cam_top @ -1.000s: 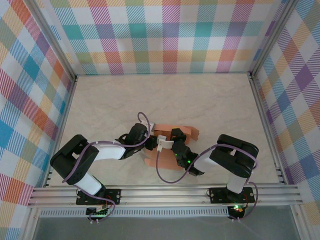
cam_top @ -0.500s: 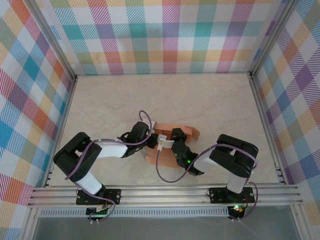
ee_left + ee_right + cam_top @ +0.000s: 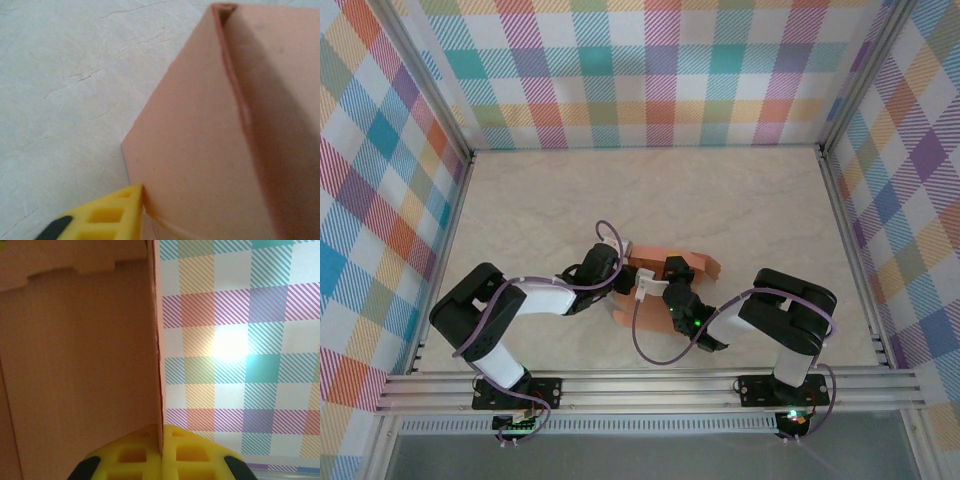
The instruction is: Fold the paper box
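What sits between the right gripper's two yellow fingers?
A thin panel of the paper box, seen edge-on, is pinched between the fingers of the right gripper. The right wrist view shows this.

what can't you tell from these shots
- Top view: both arms cover the middle of the box, so its fold state is hidden.
- Left wrist: one finger of the left tool shows at the bottom edge, the other is cut off; grip unclear.
- Right wrist: the box sits too close, its outline cut off by the edges.
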You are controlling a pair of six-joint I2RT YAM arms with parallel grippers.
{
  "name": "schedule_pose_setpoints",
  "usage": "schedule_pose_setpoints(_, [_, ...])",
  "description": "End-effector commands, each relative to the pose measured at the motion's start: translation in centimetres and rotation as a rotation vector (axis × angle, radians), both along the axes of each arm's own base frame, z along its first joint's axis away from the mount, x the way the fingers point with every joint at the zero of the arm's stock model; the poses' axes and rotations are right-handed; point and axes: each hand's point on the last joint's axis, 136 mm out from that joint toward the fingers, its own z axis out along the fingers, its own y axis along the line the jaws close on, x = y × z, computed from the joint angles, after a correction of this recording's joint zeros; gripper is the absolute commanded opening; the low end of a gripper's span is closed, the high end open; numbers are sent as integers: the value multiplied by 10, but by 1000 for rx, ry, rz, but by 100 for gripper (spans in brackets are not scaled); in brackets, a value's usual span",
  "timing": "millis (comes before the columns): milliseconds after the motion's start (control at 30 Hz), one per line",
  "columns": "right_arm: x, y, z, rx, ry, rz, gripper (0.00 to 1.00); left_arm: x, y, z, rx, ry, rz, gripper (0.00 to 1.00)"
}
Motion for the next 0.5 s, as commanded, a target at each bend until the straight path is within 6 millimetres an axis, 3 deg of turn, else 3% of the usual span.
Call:
schedule_pose_setpoints(0, [-15,18,-33,-60,95,114,0,20,-20,38,-99,-111,5,27])
schedule_pose_setpoints(300, [-15,19,-35,-55,99,114,0,23,-20,45,-106,-125,52,34])
schedule_pose_setpoints(467, [-15,19,-33,-51,96,112,0,25,-23,40,-92,-125,43,28])
